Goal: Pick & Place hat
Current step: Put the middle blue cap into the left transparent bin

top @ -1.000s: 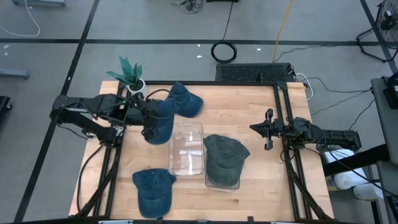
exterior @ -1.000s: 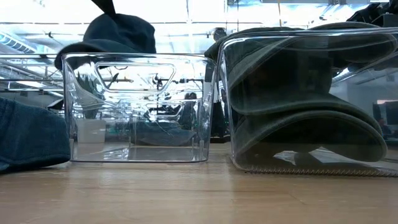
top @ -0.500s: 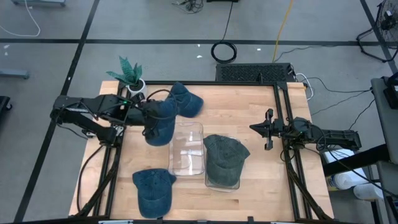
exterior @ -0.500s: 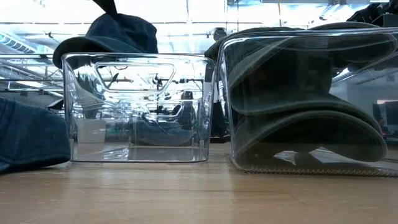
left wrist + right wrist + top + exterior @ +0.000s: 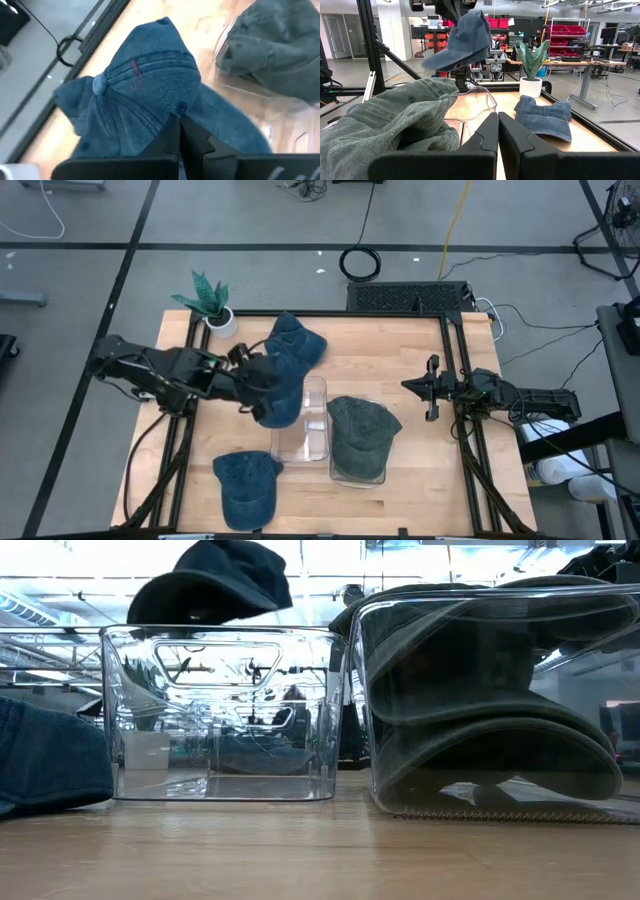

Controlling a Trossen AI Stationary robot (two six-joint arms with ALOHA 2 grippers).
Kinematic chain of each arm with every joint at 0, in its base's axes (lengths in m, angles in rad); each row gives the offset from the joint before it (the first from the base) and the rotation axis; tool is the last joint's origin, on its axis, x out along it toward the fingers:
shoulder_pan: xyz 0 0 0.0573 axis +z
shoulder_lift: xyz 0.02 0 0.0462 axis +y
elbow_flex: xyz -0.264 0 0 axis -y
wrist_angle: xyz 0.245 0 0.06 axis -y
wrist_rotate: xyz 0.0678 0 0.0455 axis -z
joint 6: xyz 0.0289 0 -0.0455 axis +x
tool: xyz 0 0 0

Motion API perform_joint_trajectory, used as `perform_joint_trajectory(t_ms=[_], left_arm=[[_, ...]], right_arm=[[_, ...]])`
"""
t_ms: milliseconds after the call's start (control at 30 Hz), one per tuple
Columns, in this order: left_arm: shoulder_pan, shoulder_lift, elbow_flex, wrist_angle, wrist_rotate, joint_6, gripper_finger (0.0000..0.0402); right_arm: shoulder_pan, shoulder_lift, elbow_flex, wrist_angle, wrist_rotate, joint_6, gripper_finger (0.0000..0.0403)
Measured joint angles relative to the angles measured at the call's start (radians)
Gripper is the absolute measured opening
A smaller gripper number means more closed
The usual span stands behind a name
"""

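Observation:
My left gripper (image 5: pixel 178 122) is shut on a dark blue cap (image 5: pixel 274 392), which hangs in the air over the far left end of the empty clear bin (image 5: pixel 302 425). In the low view the cap (image 5: pixel 215 585) floats above that bin's rim (image 5: pixel 225 632). A grey-green cap (image 5: pixel 360 438) fills the second clear bin beside it. Two more blue caps lie flat on the table, one at the far side (image 5: pixel 300 340) and one at the near left (image 5: pixel 247 485). My right gripper (image 5: pixel 432 388) is shut and waits at the table's right side. My left gripper pinches the crown cloth of the dark blue cap (image 5: pixel 172 107) between its two fingers, which come from above and point down. The cap (image 5: pixel 462 40) is lifted clear and hangs below the fingers, tilted, with its brim (image 5: pixel 436 62) lower than the crown.
A potted plant (image 5: pixel 212 302) stands at the far left corner. Black frame rails (image 5: pixel 455 380) run along the table's sides. Bare wood shows between the bins and the right rail (image 5: pixel 420 450) and along the near edge.
My left gripper has carried the cap toward the table's right and near edges, away from the plant and over the empty bin's far left end. In the low view the cap has shifted right and slightly up. The gripper has stayed shut on it.

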Motion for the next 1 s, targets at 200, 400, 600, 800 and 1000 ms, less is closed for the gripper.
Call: perform_joint_trajectory(t_ms=[200,400,600,800,1000], left_arm=[[-0.043,0.061,0.000,0.062,-0.002,-0.085,0.0000],[-0.078,0.120,0.000,0.135,0.000,-0.095,0.0001],[-0.115,0.174,0.000,0.149,-0.070,-0.164,0.0001],[-0.146,0.223,0.000,0.155,-0.113,-0.186,0.0001],[-0.151,0.269,-0.002,0.151,-0.119,-0.203,0.0002]], right_arm=[[0.000,0.000,0.000,0.000,0.000,0.000,0.0000],[0.000,0.000,0.000,0.000,0.000,0.000,0.0000],[0.000,0.000,0.000,0.000,0.000,0.000,0.0000],[0.000,0.000,0.000,0.000,0.000,0.000,0.0000],[0.000,0.000,0.000,0.000,0.000,0.000,0.0000]])
